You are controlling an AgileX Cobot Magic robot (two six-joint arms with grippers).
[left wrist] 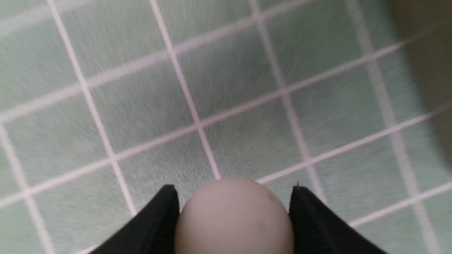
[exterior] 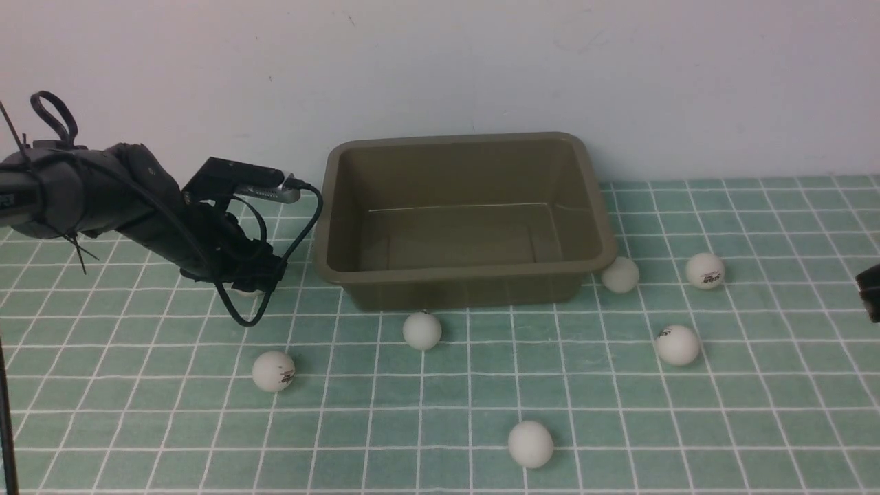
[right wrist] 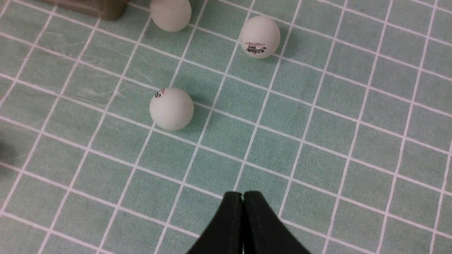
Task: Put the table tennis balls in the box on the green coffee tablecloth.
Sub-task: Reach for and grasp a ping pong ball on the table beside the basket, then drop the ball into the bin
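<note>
Your left hand [exterior: 253, 282] grips one table tennis ball [left wrist: 233, 215] between its fingers, close over the green coffee tablecloth [exterior: 481, 385]. The empty box [exterior: 454, 294] stands just beside that hand, on the side toward your right hand [right wrist: 243, 197]. The right hand's fingers are pressed together on nothing. Three loose balls [right wrist: 171, 108] lie ahead of its fingertips, apart from them.

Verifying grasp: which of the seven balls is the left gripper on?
The ball between the fingers of the left gripper, left of the box, nearly hidden in the front view. The other six lie free on the tablecloth.
</note>
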